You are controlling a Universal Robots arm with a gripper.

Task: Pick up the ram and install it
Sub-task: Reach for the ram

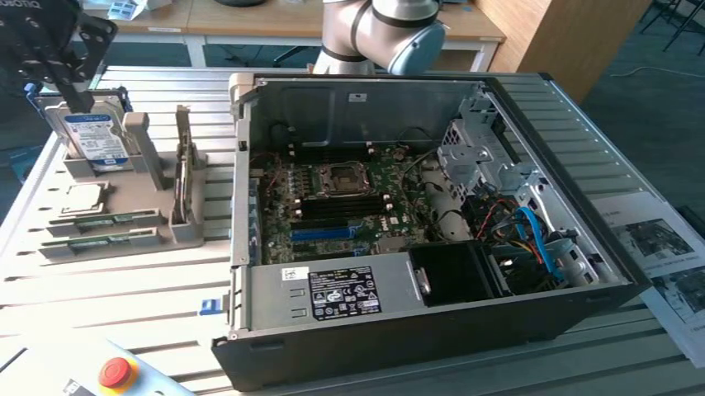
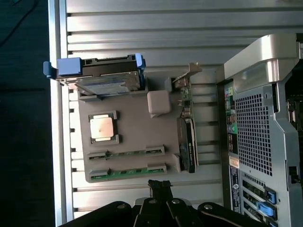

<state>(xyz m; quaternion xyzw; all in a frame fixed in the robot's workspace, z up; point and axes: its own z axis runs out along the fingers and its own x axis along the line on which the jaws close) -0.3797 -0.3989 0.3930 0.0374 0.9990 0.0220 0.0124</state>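
Note:
Two ram sticks, thin green boards, lie side by side in the slots of a grey holder (image 1: 121,235) on the slatted table. One ram stick (image 1: 105,221) (image 2: 127,154) is nearer the silver processor (image 1: 84,198) (image 2: 102,127). The other ram stick (image 1: 99,244) (image 2: 128,170) lies at the holder's edge. My black gripper (image 1: 75,92) (image 2: 160,186) hangs above the holder in the exterior view's upper left, over the hard drive (image 1: 94,140) (image 2: 97,78). Its fingers are shut with nothing between them. It hovers clear of both sticks.
An open computer case (image 1: 551,148) (image 2: 265,118) stands on the exterior view's right of the holder, with the motherboard (image 1: 380,186) and its blue slot (image 1: 325,233) exposed. An expansion card (image 1: 185,177) (image 2: 187,137) stands upright in the holder. A red stop button (image 1: 117,373) sits at the table's front.

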